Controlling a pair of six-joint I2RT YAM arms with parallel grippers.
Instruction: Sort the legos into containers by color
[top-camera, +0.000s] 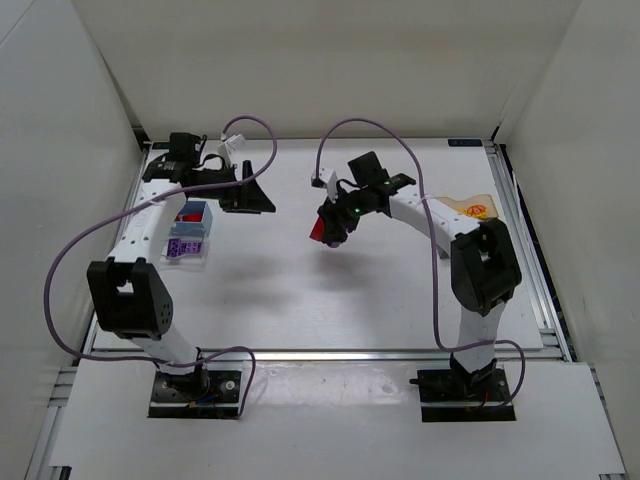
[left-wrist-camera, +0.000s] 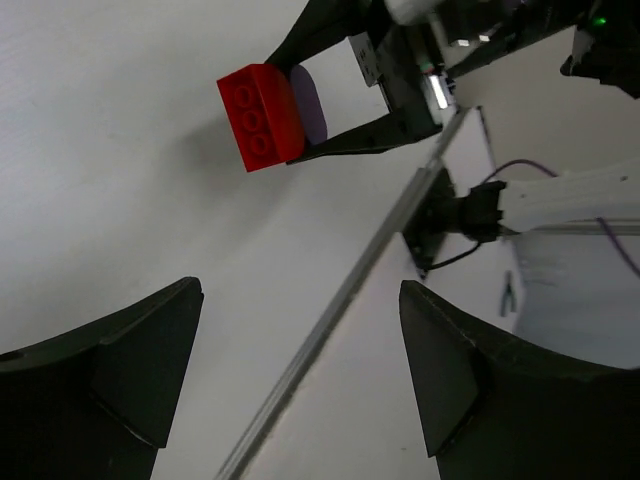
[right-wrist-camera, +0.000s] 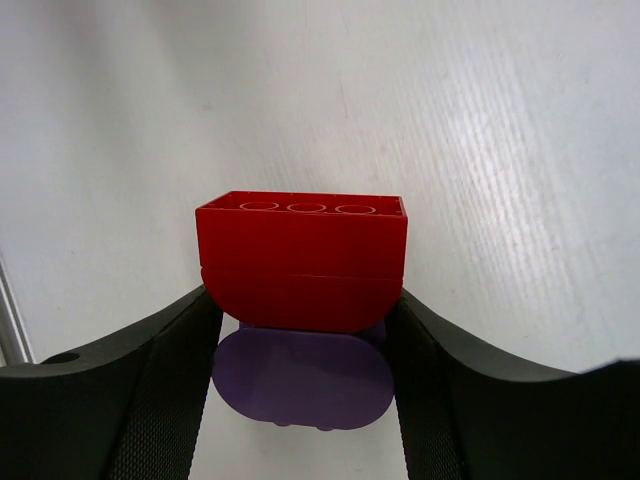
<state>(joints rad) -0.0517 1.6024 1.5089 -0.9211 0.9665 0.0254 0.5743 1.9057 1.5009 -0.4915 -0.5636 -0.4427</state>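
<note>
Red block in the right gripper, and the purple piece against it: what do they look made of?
Red block: hard moulded plastic by the look, slightly glossy, with crisp edges and round studs. Purple piece: likely the same plastic, smooth and duller, with rounded ends; much of it shows below the red one.

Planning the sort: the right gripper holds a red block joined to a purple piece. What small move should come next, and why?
Probably ease the open left gripper toward the red block and grip its free end. The right gripper clamps that block stacked on a purple piece. The two colours likely need pulling apart, and the empty left gripper faces them.
</note>
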